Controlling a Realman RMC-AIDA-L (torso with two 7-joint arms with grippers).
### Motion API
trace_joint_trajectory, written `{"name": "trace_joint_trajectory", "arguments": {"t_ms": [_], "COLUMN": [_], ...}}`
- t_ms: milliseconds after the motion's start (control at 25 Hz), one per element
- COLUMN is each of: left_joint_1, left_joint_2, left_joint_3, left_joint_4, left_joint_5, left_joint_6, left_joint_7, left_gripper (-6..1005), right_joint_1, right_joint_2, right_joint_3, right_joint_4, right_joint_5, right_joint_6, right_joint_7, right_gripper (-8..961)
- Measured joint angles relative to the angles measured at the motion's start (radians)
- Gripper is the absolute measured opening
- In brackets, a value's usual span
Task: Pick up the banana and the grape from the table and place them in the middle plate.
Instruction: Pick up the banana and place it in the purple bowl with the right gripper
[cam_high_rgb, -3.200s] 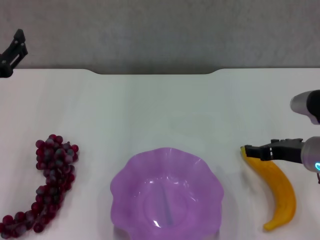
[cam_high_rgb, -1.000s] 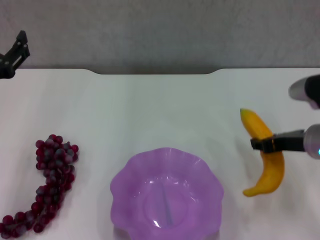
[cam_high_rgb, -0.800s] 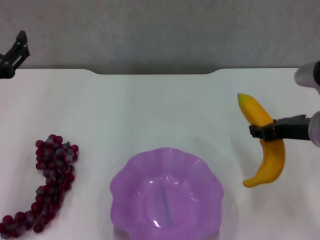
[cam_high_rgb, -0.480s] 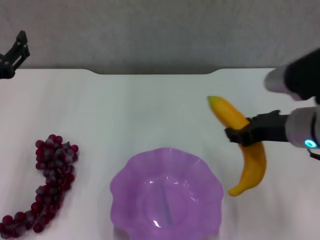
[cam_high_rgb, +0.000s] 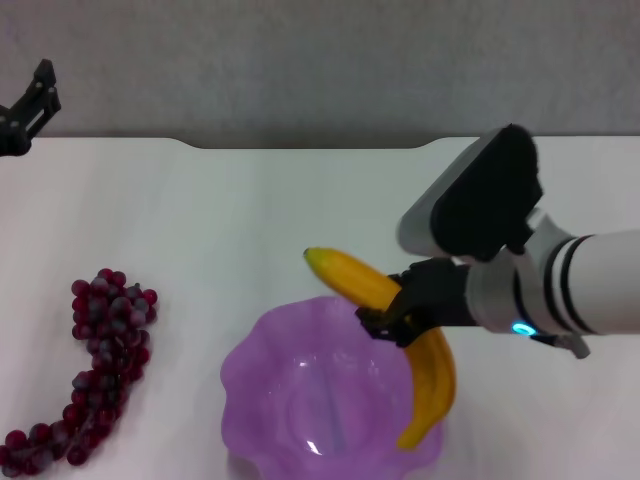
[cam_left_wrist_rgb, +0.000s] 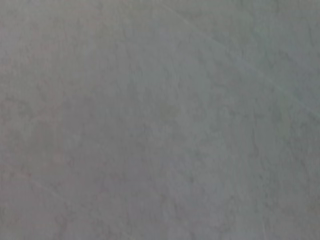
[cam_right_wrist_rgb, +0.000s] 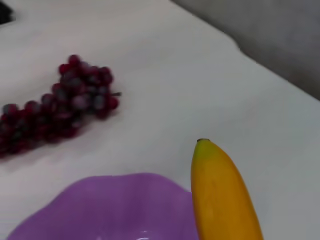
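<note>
Right gripper (cam_high_rgb: 392, 322) pinches curved yellow-orange banana (cam_high_rgb: 400, 330) mid-length, airborne over translucent purple scalloped plate (cam_high_rgb: 260, 385). Best: centre, lower, then release. Dark red grape bunch (cam_high_rgb: 100, 365) on white table (cam_high_rgb: 300, 210), left. Left gripper (cam_high_rgb: 25, 110) parked far-left; fingers' state unclear.

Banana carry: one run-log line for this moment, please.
right gripper: shut on banana | above middle plate | grape: on table | left gripper: parked

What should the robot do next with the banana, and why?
Probably lower it a little and let go. The right gripper holds the banana over the right part of the purple plate, so it hangs above where it belongs.
</note>
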Motion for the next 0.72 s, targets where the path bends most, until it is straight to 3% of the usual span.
{"name": "trace_joint_trajectory", "arguments": {"t_ms": [240, 720], "left_joint_1": [0.000, -0.003], "left_joint_2": [0.000, 0.000], "left_joint_3": [0.000, 0.004], "left_joint_4": [0.000, 0.000], "left_joint_5": [0.000, 0.000], "left_joint_6": [0.000, 0.005], "left_joint_7": [0.000, 0.000], "left_gripper": [873, 872], "right_joint_1": [0.034, 0.158], "right_joint_2": [0.003, 0.003], "right_joint_3": [-0.044, -0.122], "right_joint_4": [0.054, 0.331], "right_joint_5": [0.009, 0.135], "right_joint_6": [-0.005, -0.123], "right_joint_7": [0.006, -0.002], "right_gripper": [501, 501]}}
